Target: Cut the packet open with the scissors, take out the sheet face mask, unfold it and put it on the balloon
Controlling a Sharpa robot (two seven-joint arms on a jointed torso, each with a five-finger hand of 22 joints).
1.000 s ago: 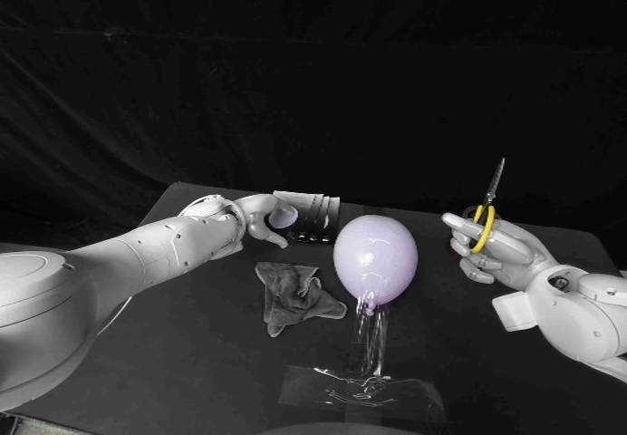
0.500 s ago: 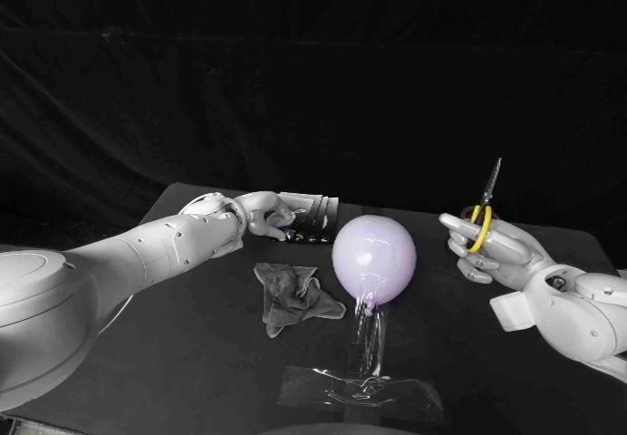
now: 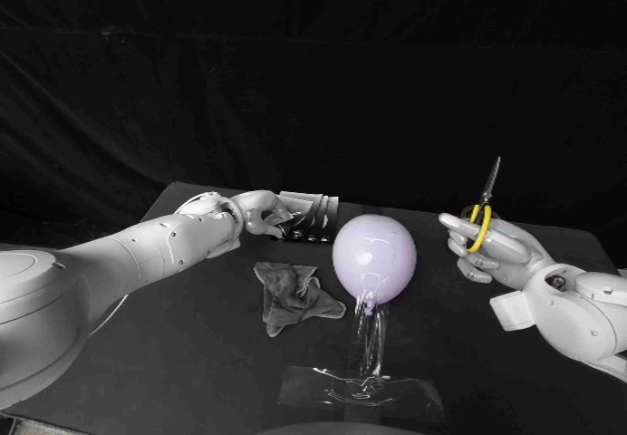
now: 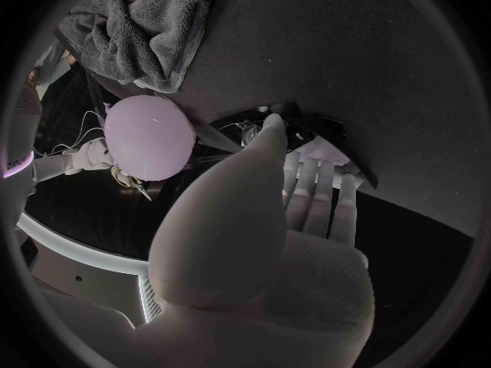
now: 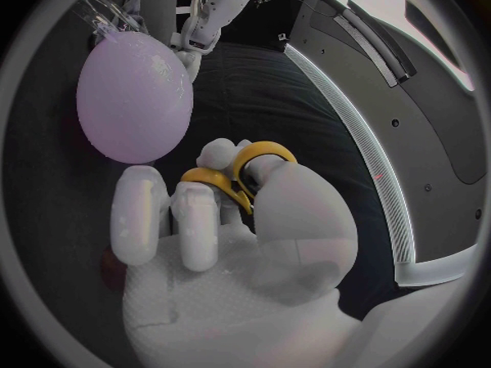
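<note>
You see a glossy, smooth balloon, a matt cloth at its eight o'clock, and metal scissors with plastic handles.

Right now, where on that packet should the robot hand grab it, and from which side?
Probably the end away from the balloon, from the left, where the left robot hand is. The packet is thin, so pinch an edge; that leaves the balloon-side end free for the scissors in the right robot hand.

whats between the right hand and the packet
The balloon, upright on its clear stand, sits between the right hand and the packet in the head view.
</note>
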